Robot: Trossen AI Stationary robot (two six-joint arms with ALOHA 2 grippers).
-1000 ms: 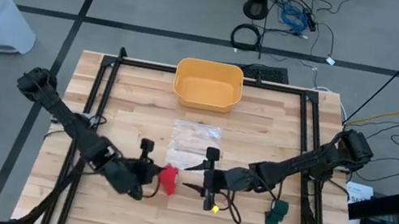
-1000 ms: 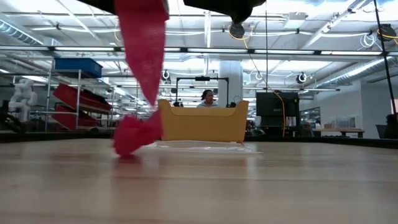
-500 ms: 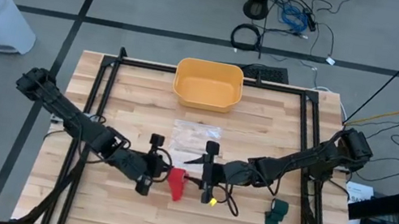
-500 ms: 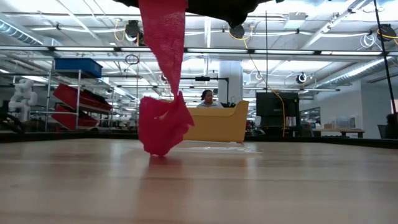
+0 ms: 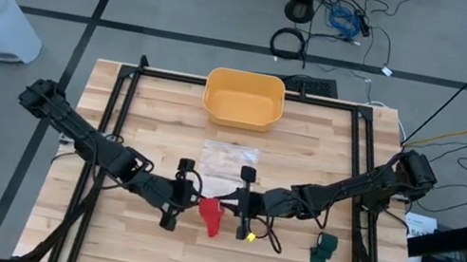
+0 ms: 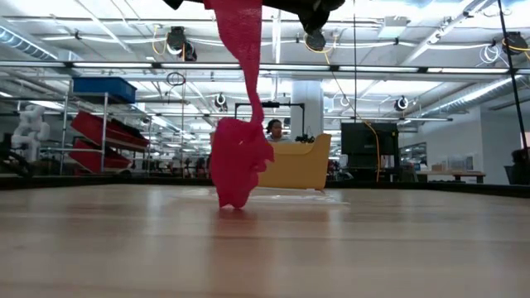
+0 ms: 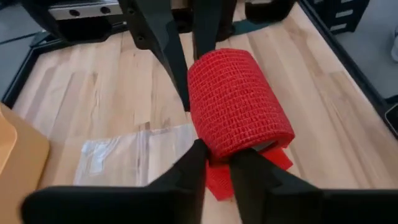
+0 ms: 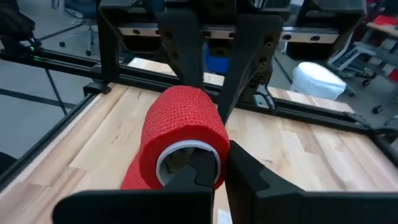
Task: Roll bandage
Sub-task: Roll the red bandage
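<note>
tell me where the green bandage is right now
In the high view the green bandage lies flat near the table's front right corner, right of the right pincer and apart from the red roll.

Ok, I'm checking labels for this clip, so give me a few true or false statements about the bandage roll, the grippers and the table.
1. The red bandage roll is held up between the two grippers. True.
2. The right gripper is shut on the roll's core rim. True.
3. The yellow bin holds the red roll. False: the roll is out over the table's middle, and the bin looks empty.
4. A loose tail of red bandage hangs from the roll toward the tabletop. True, seen in the low view.
5. The green bandage lies by the left arm. False: it lies near the table's right edge, by the right arm.
6. The left gripper is far from the roll. False: its fingertips are at the roll.
</note>
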